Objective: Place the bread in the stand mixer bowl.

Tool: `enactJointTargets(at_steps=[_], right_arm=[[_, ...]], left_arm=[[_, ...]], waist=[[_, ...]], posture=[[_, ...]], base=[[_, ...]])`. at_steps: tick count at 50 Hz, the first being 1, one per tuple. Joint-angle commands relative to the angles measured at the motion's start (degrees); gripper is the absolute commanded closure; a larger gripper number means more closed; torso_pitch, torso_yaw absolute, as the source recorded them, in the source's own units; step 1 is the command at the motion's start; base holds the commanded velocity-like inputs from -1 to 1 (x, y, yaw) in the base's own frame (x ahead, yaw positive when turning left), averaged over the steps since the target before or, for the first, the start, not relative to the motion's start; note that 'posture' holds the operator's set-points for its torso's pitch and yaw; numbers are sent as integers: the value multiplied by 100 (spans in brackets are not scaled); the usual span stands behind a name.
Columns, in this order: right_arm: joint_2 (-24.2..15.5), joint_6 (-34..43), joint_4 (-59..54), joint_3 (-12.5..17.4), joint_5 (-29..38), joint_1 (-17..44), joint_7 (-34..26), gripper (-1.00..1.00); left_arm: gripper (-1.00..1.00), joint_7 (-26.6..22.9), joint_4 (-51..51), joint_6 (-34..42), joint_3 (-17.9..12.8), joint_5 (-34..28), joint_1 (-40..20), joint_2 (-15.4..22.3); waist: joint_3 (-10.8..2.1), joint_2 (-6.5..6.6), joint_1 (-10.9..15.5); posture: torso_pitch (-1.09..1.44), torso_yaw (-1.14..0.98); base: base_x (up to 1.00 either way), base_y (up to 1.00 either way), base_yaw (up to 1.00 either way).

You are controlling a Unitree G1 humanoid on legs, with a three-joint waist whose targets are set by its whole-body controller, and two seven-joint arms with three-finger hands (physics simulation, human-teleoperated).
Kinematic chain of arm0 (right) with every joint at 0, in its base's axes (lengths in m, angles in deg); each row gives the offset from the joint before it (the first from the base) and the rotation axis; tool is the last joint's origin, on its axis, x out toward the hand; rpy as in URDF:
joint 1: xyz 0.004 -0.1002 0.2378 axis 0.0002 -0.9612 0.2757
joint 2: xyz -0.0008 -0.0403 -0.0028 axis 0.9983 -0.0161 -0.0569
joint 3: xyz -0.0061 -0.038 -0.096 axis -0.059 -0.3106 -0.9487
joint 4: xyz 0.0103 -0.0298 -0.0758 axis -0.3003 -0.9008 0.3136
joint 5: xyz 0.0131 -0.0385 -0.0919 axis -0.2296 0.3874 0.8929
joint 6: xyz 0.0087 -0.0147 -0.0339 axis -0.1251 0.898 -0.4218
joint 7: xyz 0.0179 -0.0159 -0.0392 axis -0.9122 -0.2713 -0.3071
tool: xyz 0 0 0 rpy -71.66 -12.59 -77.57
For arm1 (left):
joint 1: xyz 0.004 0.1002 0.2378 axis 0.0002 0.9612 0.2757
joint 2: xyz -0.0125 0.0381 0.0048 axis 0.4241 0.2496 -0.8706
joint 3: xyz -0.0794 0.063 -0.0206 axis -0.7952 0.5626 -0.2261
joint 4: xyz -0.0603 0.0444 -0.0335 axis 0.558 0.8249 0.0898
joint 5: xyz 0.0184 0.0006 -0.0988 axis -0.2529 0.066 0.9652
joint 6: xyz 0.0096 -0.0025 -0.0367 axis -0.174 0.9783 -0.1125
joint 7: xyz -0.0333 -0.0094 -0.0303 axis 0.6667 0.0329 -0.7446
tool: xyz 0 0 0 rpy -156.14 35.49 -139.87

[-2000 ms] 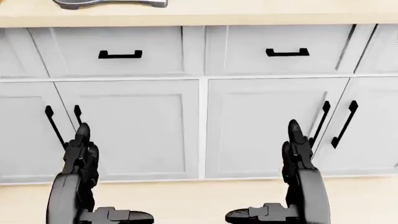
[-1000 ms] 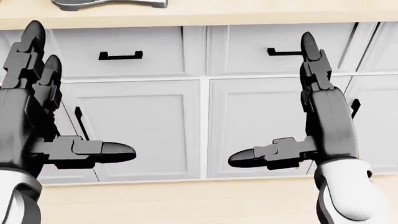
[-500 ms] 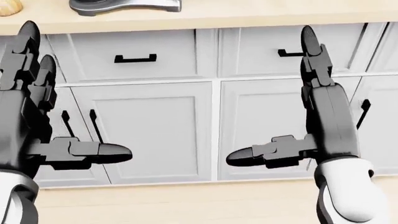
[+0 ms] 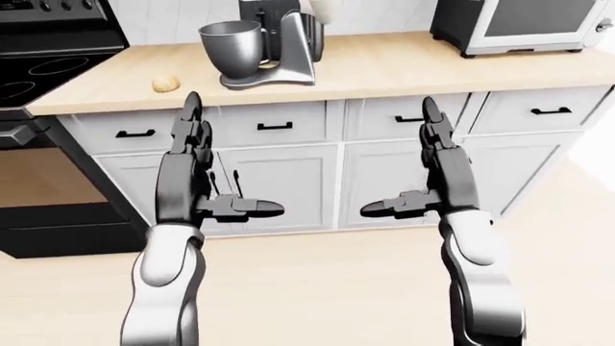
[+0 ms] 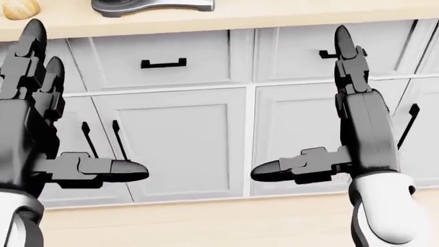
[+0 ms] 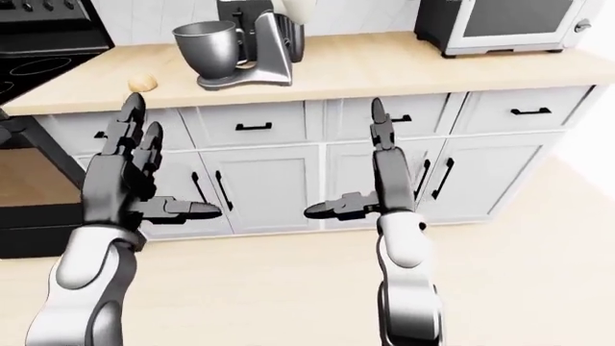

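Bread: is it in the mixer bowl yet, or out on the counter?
Out. The bread lies on the counter, left of the stand mixer bowl in the left-eye view. Both hands, left hand and right hand, are open and empty.

Wood counter (image 4: 384,65): bread (image 4: 165,84), stand mixer (image 4: 264,47), microwave (image 4: 524,24).

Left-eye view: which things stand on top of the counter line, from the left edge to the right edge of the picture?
Black stove → bread → mixer bowl → stand mixer → microwave.
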Motion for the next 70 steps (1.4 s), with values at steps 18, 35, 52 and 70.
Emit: enactJointTargets(at_steps=[18, 35, 52, 70], right_arm=[[-11, -133, 201, -18, 52, 113, -39, -100], [-11, -86, 218, -46, 108, 135, -55, -100], [-12, -61, 230, -57, 147, 148, -70, -100], [-9, -81, 194, -44, 152, 165, -88, -100]], left_arm=[[-100, 35, -112, -223, -40, -36, -19, -1], [-100, 26, -58, -317, -33, -44, 40, -18], [-100, 12, -56, -344, -26, -69, 63, -22], [-100, -12, -98, -257, -125, -16, -8, 28]], waist=[[-116, -788, -6], [-10, -527, 48], [2, -116, 57], [-81, -634, 40]], posture=[[0, 0], [0, 0], [0, 0], [0, 0]], base=[[0, 30, 0], [0, 17, 0], [0, 16, 0], [0, 16, 0]])
